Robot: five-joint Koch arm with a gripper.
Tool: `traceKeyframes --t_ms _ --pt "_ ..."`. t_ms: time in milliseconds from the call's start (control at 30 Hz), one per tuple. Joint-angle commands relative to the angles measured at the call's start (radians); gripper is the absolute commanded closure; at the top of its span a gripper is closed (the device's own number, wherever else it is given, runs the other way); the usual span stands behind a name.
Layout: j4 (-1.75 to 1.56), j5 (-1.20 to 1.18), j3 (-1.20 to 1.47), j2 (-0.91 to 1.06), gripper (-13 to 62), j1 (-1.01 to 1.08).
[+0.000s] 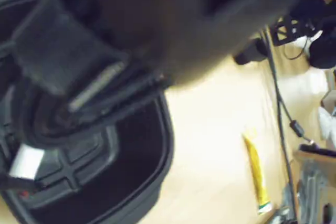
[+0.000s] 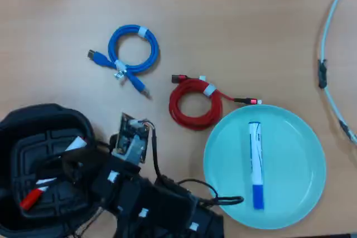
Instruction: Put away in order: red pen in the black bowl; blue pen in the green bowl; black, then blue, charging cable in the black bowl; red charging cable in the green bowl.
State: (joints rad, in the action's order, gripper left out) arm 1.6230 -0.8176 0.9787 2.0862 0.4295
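Blurred black gripper (image 1: 79,103) parts crowd the wrist view, hanging right over the black bowl (image 1: 136,182); whether the jaws are parted or pressed together I cannot tell, since the dark shapes run into one another (a dark cable loop seems to hang beneath them, though the blur leaves that unsure). Below them the bowl's ribbed bottom shows, with a white piece and a small spot of red at the lower left of that view.

Going left to right in the overhead view: the black bowl (image 2: 33,116) sits at the lower left corner, and the red pen (image 2: 34,196) lies inside it, its red cap toward the bowl's left wall. The arm reaches in from the bottom edge, and the gripper (image 2: 75,163) sits over the bowl's right half. Above the bowl, well apart from it, the blue charging cable (image 2: 131,51) lies coiled on the wooden table (image 2: 234,20). Further right, the red charging cable (image 2: 192,104) lies coiled on the table, just beside the upper-left rim of the green bowl (image 2: 295,199). Inside the green bowl rests the blue pen (image 2: 255,163), lying lengthwise with its blue cap toward the bottom edge. A pale cable (image 2: 329,32) curves along the far right.
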Motion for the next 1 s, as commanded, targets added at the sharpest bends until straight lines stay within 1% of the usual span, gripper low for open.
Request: traceKeyframes --t_ms 0,167,333,567,733,967 --pt "-0.118 -0.081 -0.129 0.021 56.2 -0.049" --pt "-0.178 -0.091 -0.121 -0.012 56.2 -0.112" --pt "-0.252 -0.086 -0.123 -0.178 56.2 -0.158" --pt "-0.393 -0.072 -0.121 -0.334 56.2 -0.186" --pt "-0.403 -0.063 -0.121 -0.417 56.1 -0.193" --pt "-0.403 -0.064 -0.071 -0.655 56.1 -0.222"
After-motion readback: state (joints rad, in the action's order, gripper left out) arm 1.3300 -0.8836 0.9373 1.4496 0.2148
